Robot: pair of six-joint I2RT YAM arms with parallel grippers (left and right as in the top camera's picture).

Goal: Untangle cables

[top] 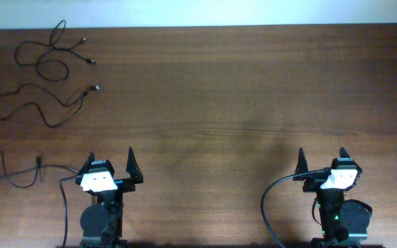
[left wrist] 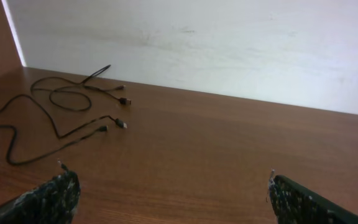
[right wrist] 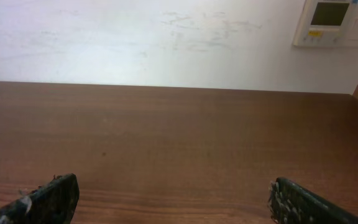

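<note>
Cables (top: pixel 47 77) lie spread in the far-left corner of the wooden surface (top: pixel 219 103), as loose strands rather than a tight bundle, their small plugs pointing toward the middle. In the left wrist view the cables (left wrist: pixel 70 110) sit well ahead and to the left of the left fingers (left wrist: pixel 166 180), with bare wood between. Both arms sit at the near edge: the left fingers (top: pixel 111 162) and right fingers (top: pixel 322 160) are spread wide and hold nothing, and the right fingers (right wrist: pixel 171 186) face only bare surface, well apart from any strand. No grasp is in hand; the step looks like an approach or a check, since I cannot tell whether the strands cross where they run close. Any next move falls to the left arm: a long reach forward and left, then a low pinch on one strand near its plug, drawn clear of its neighbours
</note>
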